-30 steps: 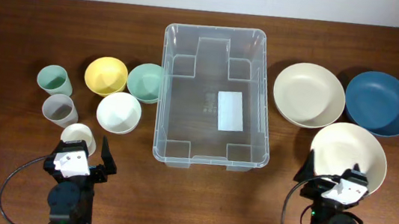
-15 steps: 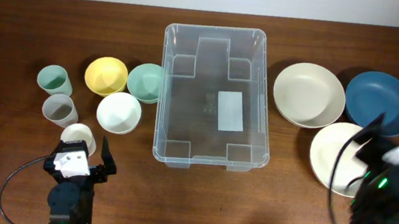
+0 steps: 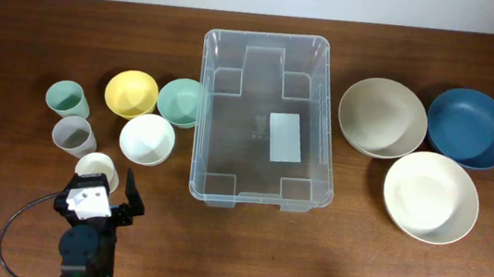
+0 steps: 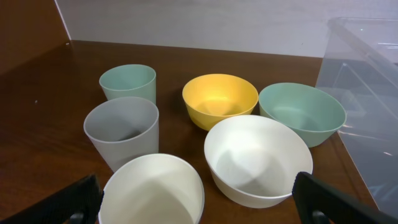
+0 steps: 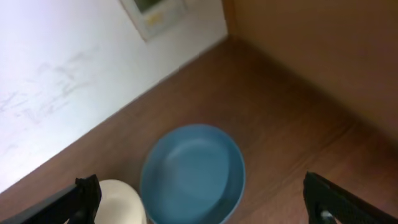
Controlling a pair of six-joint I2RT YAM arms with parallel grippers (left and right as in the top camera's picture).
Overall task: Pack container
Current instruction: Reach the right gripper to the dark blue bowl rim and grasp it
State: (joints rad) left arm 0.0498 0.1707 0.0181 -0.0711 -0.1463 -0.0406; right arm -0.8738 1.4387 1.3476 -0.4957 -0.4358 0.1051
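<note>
The container [image 3: 228, 141] sits empty mid-frame on the surface [image 3: 17, 28], probably so either arm can reach it. It is a clear rectangular tub with a rounded rim, moulded recesses and a white label [image 3: 284, 138] on its base. Small bowls [image 3: 146, 138] and cups [image 3: 65, 97] cluster to its left, wide bowls [image 3: 382, 117] to its right. The left gripper [image 4: 196, 186], lower left, stands released just in front of the cream cup [image 3: 97, 168]. The right gripper [image 5: 202, 190], likewise released and holding nothing, looks down on the blue bowl [image 5: 193, 174].

Container [image 3: 232, 146] centre; cups [image 3: 65, 97], bowls [image 3: 131, 94] left; 3 dishes [image 3: 382, 118] right.
</note>
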